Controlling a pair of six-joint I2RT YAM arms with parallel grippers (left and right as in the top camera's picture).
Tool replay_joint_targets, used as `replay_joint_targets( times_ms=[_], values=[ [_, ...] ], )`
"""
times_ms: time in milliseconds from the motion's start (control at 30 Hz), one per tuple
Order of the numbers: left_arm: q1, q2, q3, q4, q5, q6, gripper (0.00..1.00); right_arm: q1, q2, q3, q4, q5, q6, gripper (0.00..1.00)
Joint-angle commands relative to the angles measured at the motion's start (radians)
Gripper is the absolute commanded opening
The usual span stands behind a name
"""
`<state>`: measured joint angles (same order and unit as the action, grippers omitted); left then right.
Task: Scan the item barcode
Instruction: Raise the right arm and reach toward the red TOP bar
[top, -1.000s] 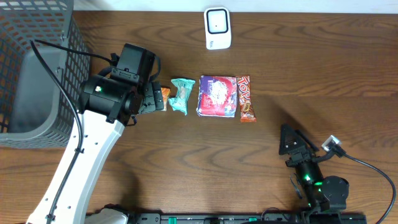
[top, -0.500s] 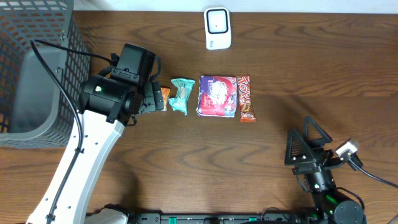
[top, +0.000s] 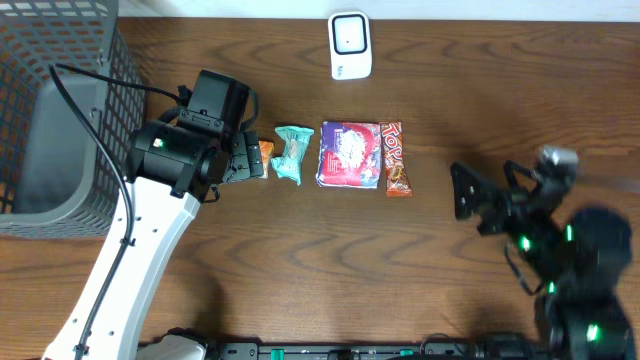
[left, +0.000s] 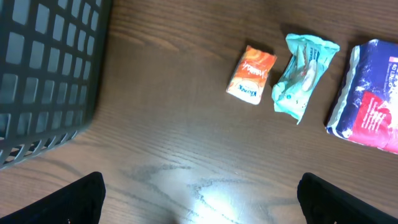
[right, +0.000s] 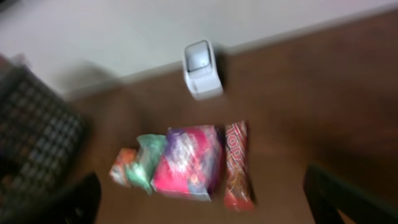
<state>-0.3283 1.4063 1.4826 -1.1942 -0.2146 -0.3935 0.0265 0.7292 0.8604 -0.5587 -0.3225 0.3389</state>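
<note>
Four items lie in a row on the wooden table: a small orange packet (top: 265, 153), a teal packet (top: 293, 153), a purple pack (top: 349, 154) and a red bar (top: 395, 158). A white scanner (top: 350, 44) stands behind them at the far edge. My left gripper (top: 248, 160) hovers just left of the orange packet, open and empty. In the left wrist view (left: 202, 208) bare wood lies between its fingers, with the orange packet (left: 251, 73) and teal packet (left: 303, 74) ahead. My right gripper (top: 468, 192), blurred, is right of the red bar, open and empty. Its wrist view (right: 202, 205) faces the row and the scanner (right: 200, 68).
A grey mesh basket (top: 80, 60) stands at the far left, close beside my left arm; its wall (left: 43, 68) fills the left wrist view's upper left. A black rail runs along the table's front edge (top: 350, 350).
My right arm has lifted from the front edge and swung back toward the row of items, still open. The left arm and the items have not moved.
</note>
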Motion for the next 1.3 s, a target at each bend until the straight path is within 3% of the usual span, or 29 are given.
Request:
replay_joint_targets(
  times_ms=[0, 167, 400, 567, 800, 1067, 1167, 1267],
  values=[
    [0.005, -0.005, 0.008, -0.002, -0.002, -0.009, 0.98, 0.016, 0.173, 0.144, -0.106, 0.002, -0.152, 0.99],
    [0.005, -0.005, 0.008, -0.002, -0.002, -0.009, 0.98, 0.094, 0.418, 0.285, -0.254, 0.002, -0.180, 0.99],
    [0.005, -0.005, 0.008, -0.002, -0.002, -0.009, 0.98, 0.151, 0.605, 0.304, -0.243, -0.037, -0.175, 0.99],
    [0.005, -0.005, 0.008, -0.002, -0.002, -0.009, 0.98, 0.151, 0.672, 0.304, -0.234, -0.100, -0.175, 0.99],
    [0.005, -0.005, 0.008, -0.002, -0.002, -0.009, 0.98, 0.151, 0.706, 0.304, -0.210, -0.040, -0.175, 0.99],
    [0.005, -0.005, 0.008, -0.002, -0.002, -0.009, 0.98, 0.151, 0.781, 0.303, -0.122, 0.007, -0.072, 0.99],
    [0.005, -0.005, 0.008, -0.002, -0.002, -0.009, 0.98, 0.151, 0.826, 0.303, -0.073, 0.007, -0.061, 0.87],
    [0.005, -0.005, 0.008, -0.002, -0.002, -0.009, 0.98, 0.151, 0.881, 0.303, -0.024, 0.007, -0.011, 0.82]
  ],
)
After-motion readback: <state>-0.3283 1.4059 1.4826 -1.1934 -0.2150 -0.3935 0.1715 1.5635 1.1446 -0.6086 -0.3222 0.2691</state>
